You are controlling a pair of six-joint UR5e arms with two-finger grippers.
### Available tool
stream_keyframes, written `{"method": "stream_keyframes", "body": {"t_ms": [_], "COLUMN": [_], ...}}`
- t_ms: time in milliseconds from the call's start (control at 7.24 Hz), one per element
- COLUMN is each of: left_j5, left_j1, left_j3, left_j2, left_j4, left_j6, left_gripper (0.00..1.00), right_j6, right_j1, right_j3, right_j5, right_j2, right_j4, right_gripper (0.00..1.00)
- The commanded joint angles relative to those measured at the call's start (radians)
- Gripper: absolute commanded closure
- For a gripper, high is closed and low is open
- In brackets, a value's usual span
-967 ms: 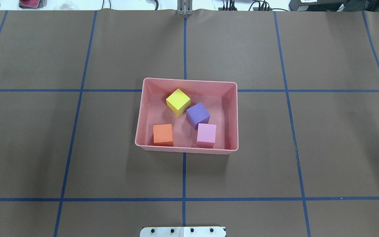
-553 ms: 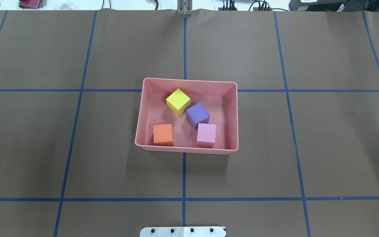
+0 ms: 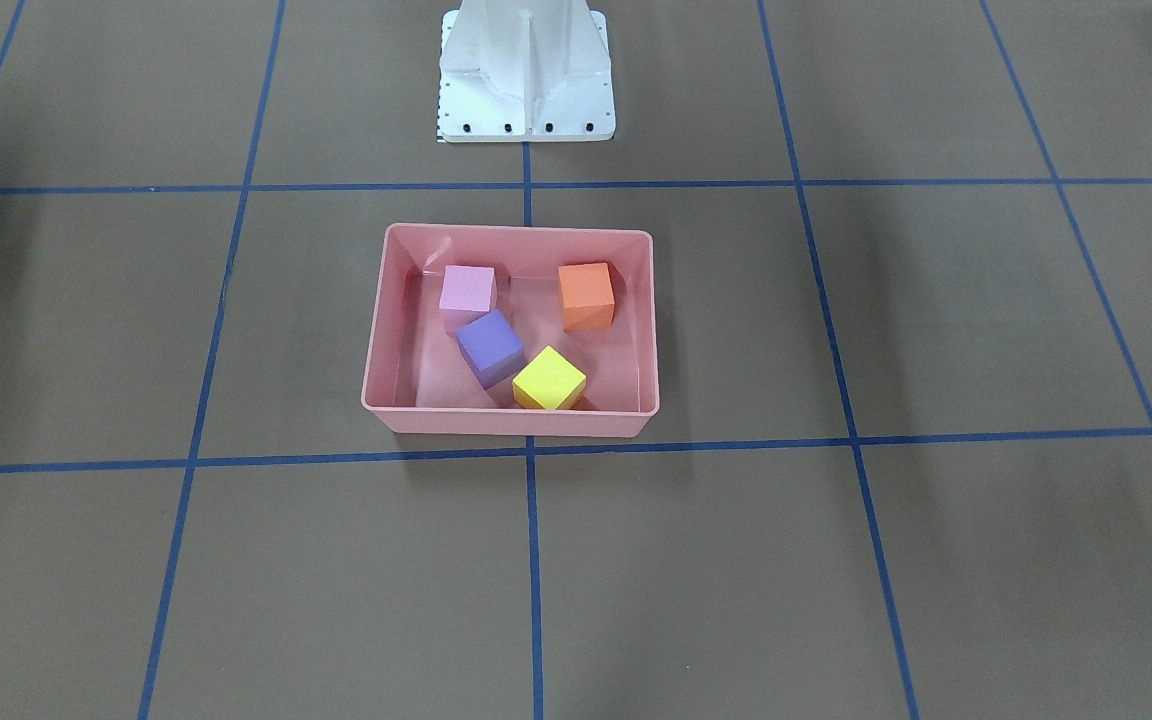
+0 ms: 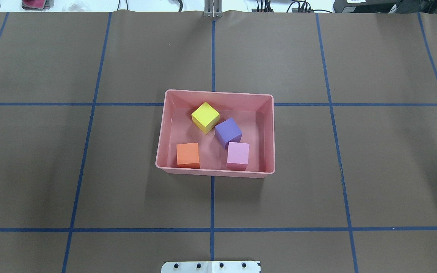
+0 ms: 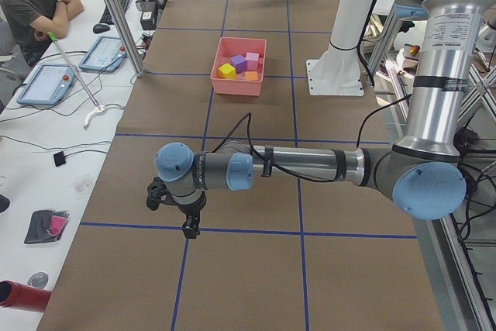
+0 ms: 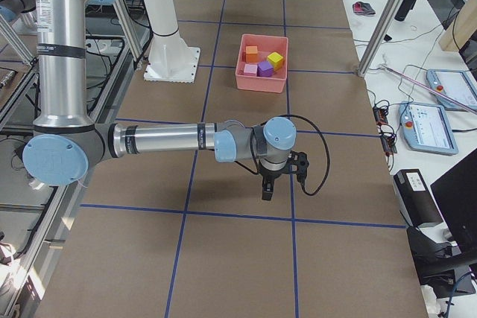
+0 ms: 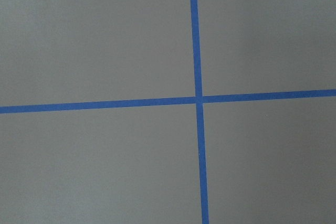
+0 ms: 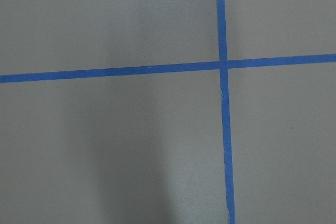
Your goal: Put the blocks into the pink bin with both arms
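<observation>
All four blocks, yellow (image 4: 205,116), purple (image 4: 228,131), pink (image 4: 238,154) and orange (image 4: 187,154), sit inside the bin (image 4: 271,132) mid-table (image 4: 89,170) — the left end effector (image 5: 188,230) and right end effector (image 6: 266,193) hang low, well apart from it, both spread wide open.

overhead and front cameras face each other, both looking steeply down on the pink bin (image 4: 218,93), the two end cameras see it far off along the worktop (image 5: 349,284), and both wrist cameras look closely down at blue tape (image 7: 198,35).
</observation>
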Motion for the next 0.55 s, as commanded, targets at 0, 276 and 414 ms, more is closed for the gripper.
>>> {"method": "stream_keyframes", "body": {"t_ms": [0, 276, 414], "left_j5": [0.003, 0.003, 0.003], "left_j1": [0.0, -0.001, 0.0], "left_j3": [-0.01, -0.021, -0.026], "left_j2": [0.004, 0.007, 0.008], "left_j4": [-0.001, -0.001, -0.001], "left_j6": [-0.002, 0.003, 0.003], "left_gripper": [0.0, 0.0, 0.0], "right_j6": [0.002, 0.002, 0.002], "right_j1": [0.0, 0.0, 0.0], "right_j3": [-0.002, -0.001, -0.001], "right_j5": [0.003, 0.007, 0.007], "right_j2": [0.001, -0.008, -0.007], "right_j4": [0.0, 0.0, 0.0], "right_gripper": [0.0, 0.0, 0.0]}}
